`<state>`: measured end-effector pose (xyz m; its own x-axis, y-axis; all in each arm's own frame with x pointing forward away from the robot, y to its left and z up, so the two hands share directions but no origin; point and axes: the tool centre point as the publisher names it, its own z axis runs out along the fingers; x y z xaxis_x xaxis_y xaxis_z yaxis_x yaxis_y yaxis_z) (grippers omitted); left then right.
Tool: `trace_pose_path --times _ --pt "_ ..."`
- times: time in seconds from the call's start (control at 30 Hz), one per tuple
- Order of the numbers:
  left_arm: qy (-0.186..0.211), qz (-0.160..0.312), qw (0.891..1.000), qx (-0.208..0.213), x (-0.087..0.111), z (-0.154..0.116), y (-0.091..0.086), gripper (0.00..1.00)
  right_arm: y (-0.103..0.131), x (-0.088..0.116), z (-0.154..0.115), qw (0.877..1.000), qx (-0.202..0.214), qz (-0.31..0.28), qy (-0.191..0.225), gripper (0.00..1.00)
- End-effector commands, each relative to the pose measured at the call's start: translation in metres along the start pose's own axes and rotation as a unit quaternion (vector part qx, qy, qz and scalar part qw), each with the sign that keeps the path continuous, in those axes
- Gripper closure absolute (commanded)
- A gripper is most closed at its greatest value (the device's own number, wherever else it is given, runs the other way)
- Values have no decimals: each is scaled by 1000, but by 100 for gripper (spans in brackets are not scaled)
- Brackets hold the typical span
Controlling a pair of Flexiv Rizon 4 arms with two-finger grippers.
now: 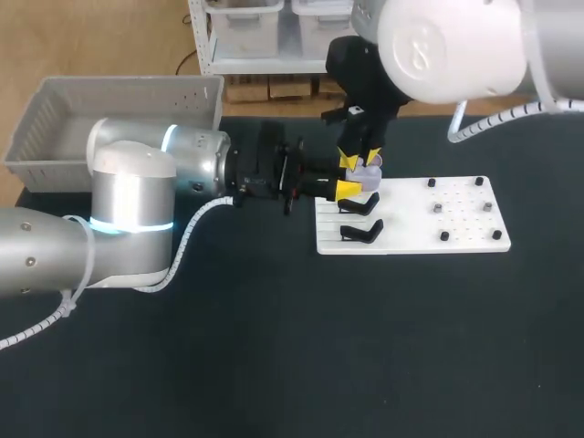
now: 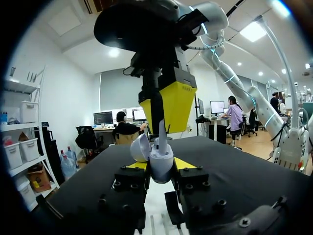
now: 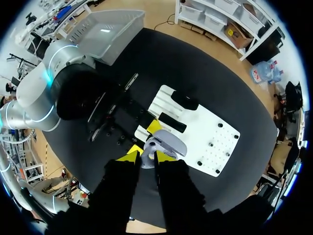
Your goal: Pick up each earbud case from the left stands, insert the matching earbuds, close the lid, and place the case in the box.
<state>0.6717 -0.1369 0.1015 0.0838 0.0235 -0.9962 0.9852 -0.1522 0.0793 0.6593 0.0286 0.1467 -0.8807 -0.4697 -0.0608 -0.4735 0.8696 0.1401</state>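
Note:
A pale grey earbud case point(image 2: 161, 166) stands upright with its lid point(image 2: 140, 147) swung open, and my left gripper point(image 2: 160, 165) is shut on its body from both sides. In the head view the case point(image 1: 369, 172) hovers over the left end of the white board point(image 1: 411, 219). My right gripper point(image 2: 168, 105) comes down from above, shut on a white earbud point(image 2: 162, 134) whose lower end is in the case's opening. From the right wrist the earbud point(image 3: 146, 159) shows between that gripper's yellow tips point(image 3: 145, 157), just over the case point(image 3: 166, 142).
Two black stands point(image 1: 360, 206) point(image 1: 362, 233) sit on the board's left part, and small black and grey pegs point(image 1: 444, 235) dot its right part. A grey box point(image 1: 109, 119) stands at the table's back left.

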Motion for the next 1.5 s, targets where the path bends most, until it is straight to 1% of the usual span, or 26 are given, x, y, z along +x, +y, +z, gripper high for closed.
trace_pose_path --times 0.03,0.5,0.83,0.87,0.9,0.93,0.97,1.03,1.17,1.27,1.3,1.37,1.43,1.47,1.5 --pt "0 1 1000 -2 0 0 -1 100 -1 -2 2 1000 -2 0 2 100" --pt "0 1 1000 -2 0 0 -1 100 -5 -5 5 1000 0 5 6 100" --pt "0 1 1000 -2 0 0 -1 100 -4 -8 11 1000 5 3 16 100" --pt "0 1 1000 -2 0 0 -1 100 -4 -7 11 1000 6 3 17 77" --pt "0 1 1000 -2 0 0 -1 100 -5 -6 10 1000 7 3 18 61" --pt "0 1 1000 -2 0 0 -1 100 -4 -4 8 1000 7 4 18 16" --pt "0 1 1000 -2 0 0 -1 100 -3 -2 5 1000 8 3 18 0" --pt "0 1 1000 -2 0 0 -1 100 -1 3 0 1000 9 -2 16 0" --pt "0 1 1000 -2 0 0 -1 100 3 18 -15 1000 -6 -20 14 0" --pt "0 1 1000 -2 0 0 -1 100 2 23 -27 1000 -16 -15 -1 0" --pt "0 1 1000 -2 0 0 -1 100 0 22 -31 1000 -21 -8 -9 0" --pt "0 1 1000 -2 0 0 -1 100 -7 17 -35 999 -6 29 -30 0" --pt "0 1 1000 -2 0 0 -1 100 -16 11 -40 996 -14 71 -57 0" --pt "0 1 1000 -2 0 0 -1 100 -20 7 -41 993 -9 94 -72 0" --pt "0 1 1000 -2 0 0 -1 100 -24 2 -40 991 -11 104 -78 0"
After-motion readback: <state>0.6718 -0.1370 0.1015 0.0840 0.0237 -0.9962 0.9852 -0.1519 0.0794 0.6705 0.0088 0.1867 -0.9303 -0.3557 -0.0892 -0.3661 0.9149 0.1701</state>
